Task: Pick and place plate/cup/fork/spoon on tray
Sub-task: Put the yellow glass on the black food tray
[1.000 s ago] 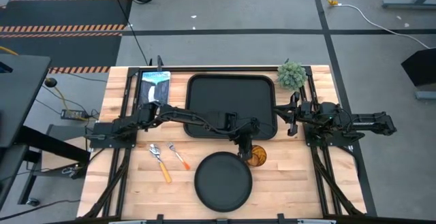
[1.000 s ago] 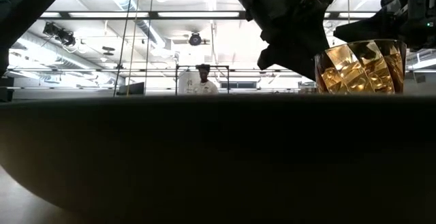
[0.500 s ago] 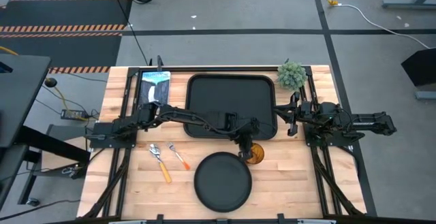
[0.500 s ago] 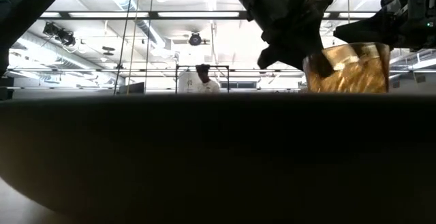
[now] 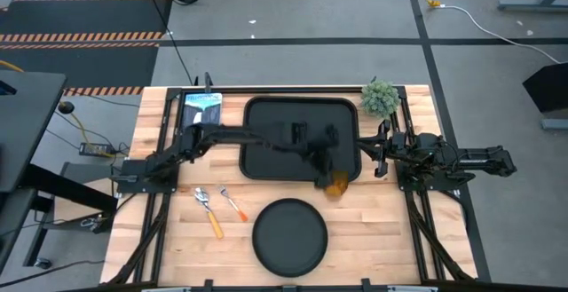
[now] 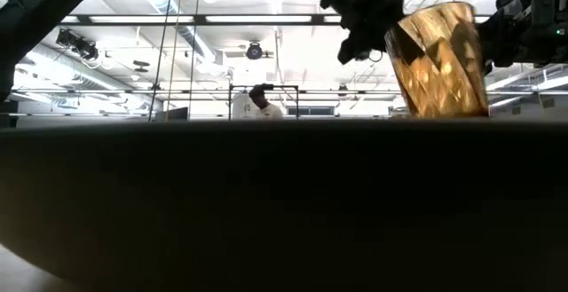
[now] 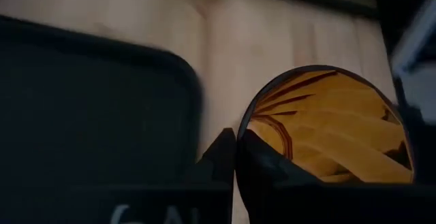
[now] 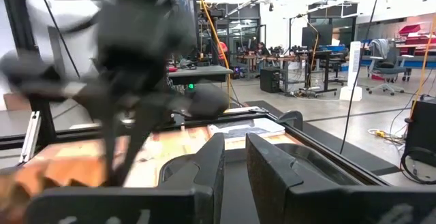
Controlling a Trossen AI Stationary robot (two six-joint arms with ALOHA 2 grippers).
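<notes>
My left gripper [image 5: 325, 169] reaches over the black tray [image 5: 266, 123] and is shut on the amber cup [image 5: 336, 185], which hangs above the tray's near right corner. The low view shows the cup [image 6: 439, 61] in the air and tilted, and the left wrist view shows its open mouth [image 7: 327, 135]. The round black plate [image 5: 290, 237] lies flat on the table near the front edge. The fork [image 5: 232, 203] and the spoon [image 5: 209, 212] lie flat to its left. My right gripper [image 5: 380, 154] waits open beside the tray's right edge. My left gripper pinches the cup's rim [image 7: 246, 125], with one finger [image 7: 266, 161] inside the cup and one finger [image 7: 216, 157] outside it. The fingers come from above, slanting from the table's left. The cup is lifted clear of the table and tilted.
A fuzzy green plant ball [image 5: 379, 98] stands at the far right corner, just right of the tray. A blue-white packet [image 5: 201, 110] lies at the far left. The plate's rim fills the foreground of the low view [image 6: 266, 203]. A person stands in the room behind [image 6: 260, 101].
My left gripper has risen and moved toward the table's far edge, and has closed on the cup. The cup, which stood on the table right of the plate, is now lifted clear, tilted, and over the tray's near right corner.
</notes>
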